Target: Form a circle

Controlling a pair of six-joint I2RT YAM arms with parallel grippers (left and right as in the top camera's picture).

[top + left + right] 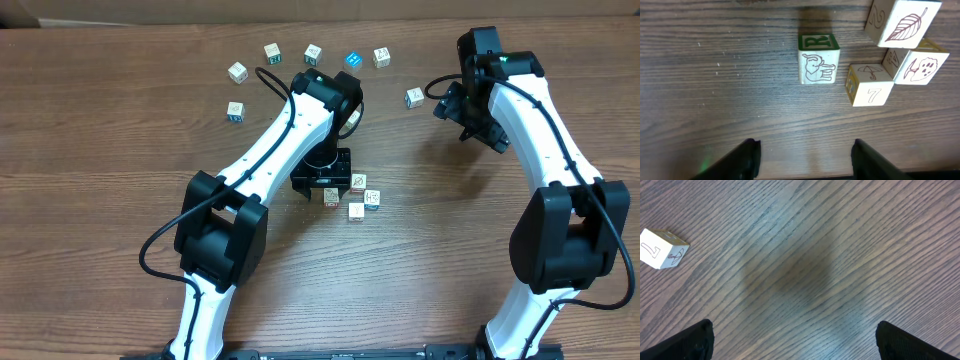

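Wood-grain tabletop [100, 200] lies under both my arms. My left gripper [805, 161] hangs low near the middle of the table, its jaws partway apart with only bare wood between them, so it has hold of nothing. Just off its near-right side sit the four small whitish cubes [357, 211] meant for the ring. Three of them huddle together, touching or nearly so, while the elephant cube [818, 60] stands a little apart, straight ahead of my fingertips. My right gripper [800, 345] hovers at the far right, spread as wide as it goes and empty. A lone cube [662, 249] lies to its left. More loose cubes [313, 54] curve along the far side, among them a blue-faced cube [352, 61].
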